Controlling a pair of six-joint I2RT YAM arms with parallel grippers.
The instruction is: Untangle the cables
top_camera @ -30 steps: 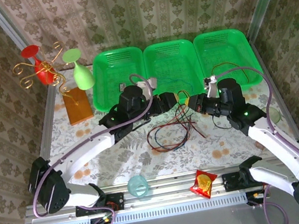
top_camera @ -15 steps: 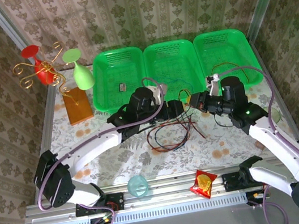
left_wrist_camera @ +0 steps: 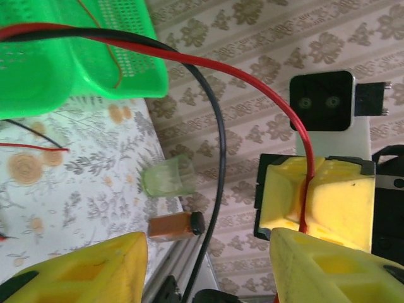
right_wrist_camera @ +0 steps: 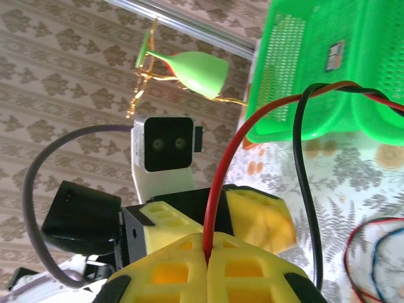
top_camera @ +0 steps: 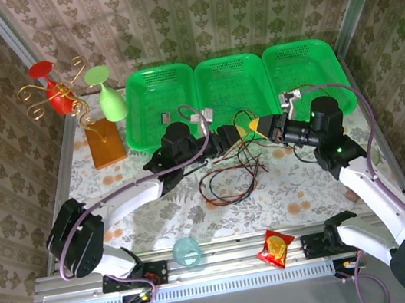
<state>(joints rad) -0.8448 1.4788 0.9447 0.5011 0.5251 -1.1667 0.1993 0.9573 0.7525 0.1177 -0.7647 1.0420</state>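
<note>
The cables lie as a loose tangle [top_camera: 227,182] of red, black and blue loops on the flowered table, with strands rising to both grippers. My right gripper [right_wrist_camera: 207,245] [top_camera: 255,128] is shut on the red cable [right_wrist_camera: 221,183], which climbs out from between its yellow fingertips. My left gripper [left_wrist_camera: 208,243] [top_camera: 233,137] faces it tip to tip and stands open. The black cable [left_wrist_camera: 219,145] hangs through the gap between the left fingers without being pinched. The red cable [left_wrist_camera: 252,82] runs across to the right gripper's fingers [left_wrist_camera: 328,208].
Three green baskets [top_camera: 157,89] [top_camera: 230,77] [top_camera: 305,64] line the back; both grippers hover just in front of the middle one. A wooden stand [top_camera: 103,141] with glasses is at the back left. A clear cup [top_camera: 187,251] and snack packet [top_camera: 275,248] sit at the front edge.
The right gripper has lifted toward the baskets with the red cable held. The left gripper only turned a little and its jaws opened a little wider.
</note>
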